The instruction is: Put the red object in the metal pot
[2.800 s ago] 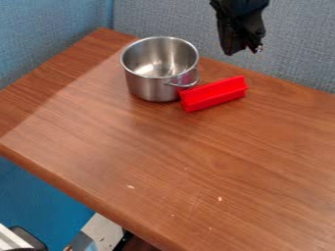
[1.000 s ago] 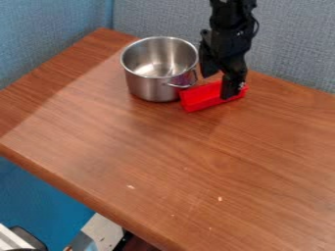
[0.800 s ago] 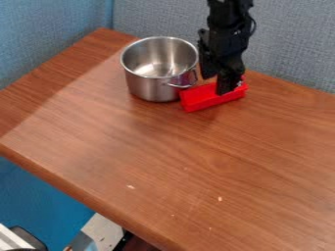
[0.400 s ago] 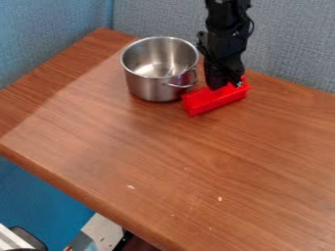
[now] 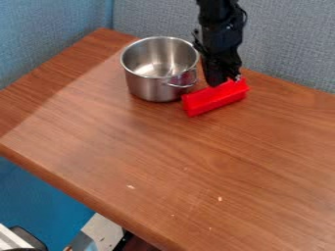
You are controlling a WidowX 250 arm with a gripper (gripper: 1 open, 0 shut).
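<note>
Blue-grey textured partition panels (image 5: 295,44) along far and left sides; brown wood-grain tabletop (image 5: 144,162); bright blue surface (image 5: 33,201) near left.

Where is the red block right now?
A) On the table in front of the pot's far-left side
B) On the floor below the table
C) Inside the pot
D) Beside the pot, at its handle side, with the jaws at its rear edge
D: the red block lies outside the pot, next to its handle, and the jaws meet its rear edge.
</note>
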